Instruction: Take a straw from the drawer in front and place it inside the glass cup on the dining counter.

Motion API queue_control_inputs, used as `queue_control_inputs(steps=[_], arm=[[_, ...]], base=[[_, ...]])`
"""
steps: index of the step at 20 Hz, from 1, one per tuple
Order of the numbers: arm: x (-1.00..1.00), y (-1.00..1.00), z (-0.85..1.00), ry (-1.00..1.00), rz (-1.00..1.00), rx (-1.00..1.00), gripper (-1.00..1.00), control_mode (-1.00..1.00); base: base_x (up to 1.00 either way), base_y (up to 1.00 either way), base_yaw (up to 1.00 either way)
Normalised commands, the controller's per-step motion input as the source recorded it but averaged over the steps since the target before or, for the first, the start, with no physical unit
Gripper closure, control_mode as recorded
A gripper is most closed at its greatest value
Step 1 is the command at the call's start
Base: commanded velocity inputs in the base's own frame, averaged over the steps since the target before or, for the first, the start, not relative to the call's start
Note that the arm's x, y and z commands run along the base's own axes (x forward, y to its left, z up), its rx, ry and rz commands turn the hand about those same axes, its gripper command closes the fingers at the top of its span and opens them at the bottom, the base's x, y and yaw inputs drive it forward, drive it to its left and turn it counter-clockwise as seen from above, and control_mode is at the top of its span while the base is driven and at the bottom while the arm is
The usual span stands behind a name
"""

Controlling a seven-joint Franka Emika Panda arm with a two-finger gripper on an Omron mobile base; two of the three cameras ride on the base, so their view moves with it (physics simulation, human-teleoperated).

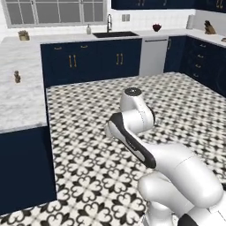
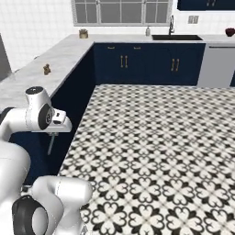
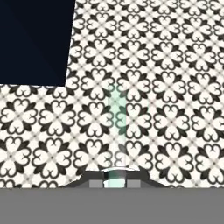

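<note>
Nearest, the gripper point(image 3: 114, 181) points down at the patterned floor point(image 3: 175, 109) and is clamped on the straw point(image 3: 116, 113), whose pale, faintly greenish length runs from between the finger tips straight out over the tiles. In the right base view the gripper point(image 2: 55, 132) hangs off the white arm at the near left, and the straw point(image 2: 51, 146) shows as a thin grey stick slanting down from it, in front of the navy base point(image 2: 78, 92) of the dining counter point(image 2: 59, 59). The straw is above the floor, not touching it as far as can be told.

Further left, the dining counter point(image 1: 22, 101) is a marble slab running away from the robot along the left side. A small brown shaker point(image 1: 16, 77) stands on it, well apart from the gripper; the same shaker point(image 2: 46, 69) sits near the slab's edge in the right base view.

Beyond the open stretch of tiles, navy cabinet doors point(image 1: 95, 59) with brass handles line the far wall under a marble top with a dark sink point(image 1: 114, 34) and a tap point(image 1: 109, 22), below a window point(image 1: 57, 11).
</note>
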Motion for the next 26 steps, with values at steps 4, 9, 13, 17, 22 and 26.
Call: queue_control_inputs(steps=[4,9,13,17,22,26], arm=[[0.00,0.00,0.00,0.00,0.00,0.00,1.00,1.00],[0.00,0.00,0.00,0.00,0.00,0.00,1.00,1.00],[0.00,0.00,0.00,0.00,0.00,0.00,1.00,1.00],[0.00,0.00,0.00,0.00,0.00,0.00,1.00,1.00],[0.00,0.00,0.00,0.00,0.00,0.00,1.00,1.00],[0.00,0.00,0.00,0.00,0.00,0.00,1.00,1.00]], base=[[0.00,1.00,-0.20],[0.00,1.00,-0.21],[0.01,1.00,-0.23],[0.04,1.00,-0.26],[0.09,1.00,-0.32],[0.13,1.00,-0.34]])
